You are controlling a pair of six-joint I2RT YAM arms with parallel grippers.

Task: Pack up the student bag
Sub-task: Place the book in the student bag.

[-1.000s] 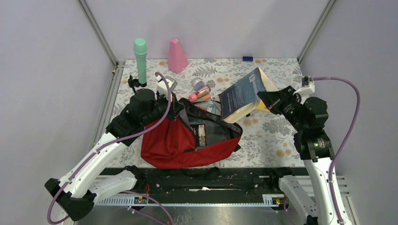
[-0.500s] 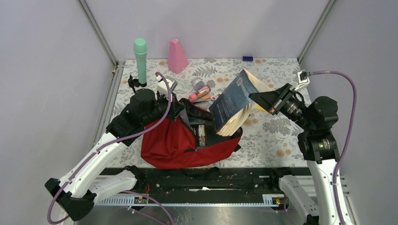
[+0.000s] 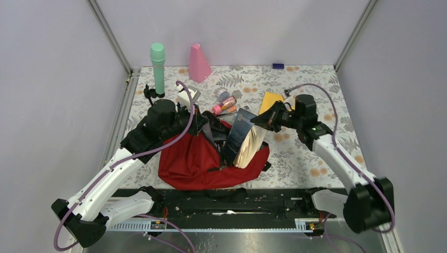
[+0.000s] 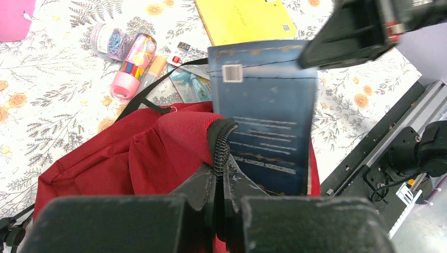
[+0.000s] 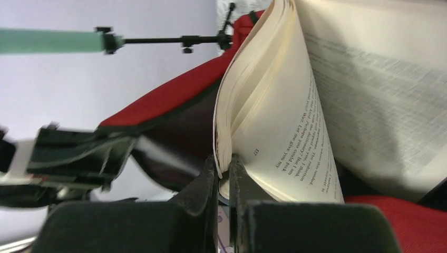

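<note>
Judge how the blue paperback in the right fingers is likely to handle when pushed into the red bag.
Probably floppy: the paperback has pages fanning apart beside the right fingers. Pinched at one edge, it may sag or twist. The soft bag could catch loose pages.

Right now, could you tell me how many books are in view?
2: a blue book partly inside the student bag, and a yellow book flat on the table beyond it. The bag may hide more.

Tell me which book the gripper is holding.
The blue book: the right gripper pinches it, upright in the red bag's mouth. The yellow one lies flat on the table.
</note>
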